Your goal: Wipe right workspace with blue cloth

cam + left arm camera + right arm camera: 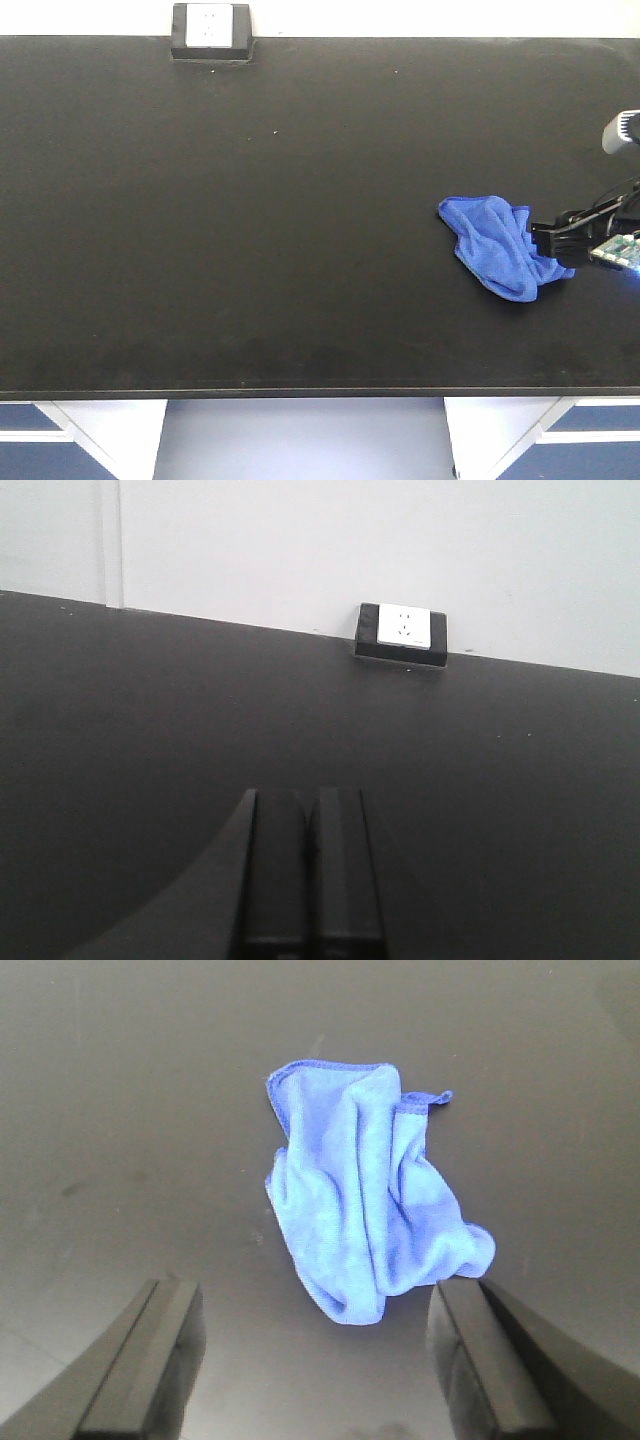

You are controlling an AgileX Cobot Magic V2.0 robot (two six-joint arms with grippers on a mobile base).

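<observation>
Where the right hand [315, 1360] gapes wide, blue cloth [365, 1195] crumpled just beyond its fingers.

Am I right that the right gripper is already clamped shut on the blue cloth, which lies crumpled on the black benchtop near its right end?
Not quite. The right gripper is open, its fingers spread on either side of the blue cloth's near end, as the right wrist view shows. The rest holds: the cloth lies crumpled on the black benchtop near its right end.
</observation>
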